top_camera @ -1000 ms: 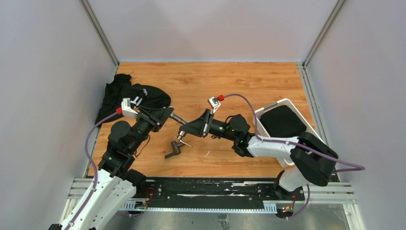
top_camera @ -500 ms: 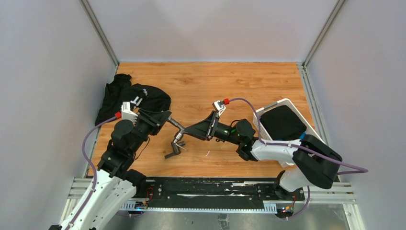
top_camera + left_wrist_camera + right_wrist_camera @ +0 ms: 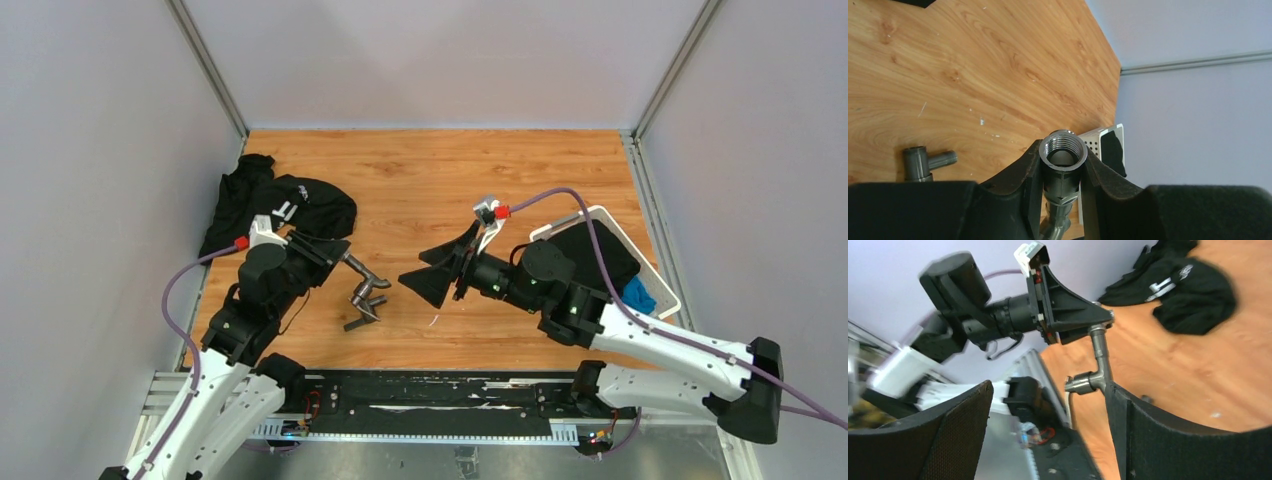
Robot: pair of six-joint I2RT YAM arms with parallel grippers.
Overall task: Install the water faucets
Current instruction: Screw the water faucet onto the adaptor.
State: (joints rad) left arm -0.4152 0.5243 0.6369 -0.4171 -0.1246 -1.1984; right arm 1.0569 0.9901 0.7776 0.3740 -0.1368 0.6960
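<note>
My left gripper (image 3: 343,256) is shut on a dark-grey faucet (image 3: 366,283), held by its threaded body with the bent pipe and side stub hanging over the wood floor. In the left wrist view the jaws (image 3: 1063,165) clamp the threaded socket (image 3: 1063,150), open end toward the camera. My right gripper (image 3: 436,258) is open and empty, just right of the faucet. The right wrist view shows its wide-apart fingers (image 3: 1153,435) and, beyond them, the faucet (image 3: 1099,362) in the left gripper (image 3: 1083,315). A small tee fitting (image 3: 356,322) (image 3: 923,162) lies on the floor below the faucet.
A black cloth garment (image 3: 280,200) (image 3: 1193,295) lies at the far left. A white plastic basket (image 3: 600,212) with black cloth and something blue (image 3: 636,295) in it stands at the right, partly under the right arm. Grey walls close in three sides.
My right gripper has drawn back to the right, away from the faucet, and now stands open. The left gripper still holds the faucet, shifted slightly nearer and lower.
</note>
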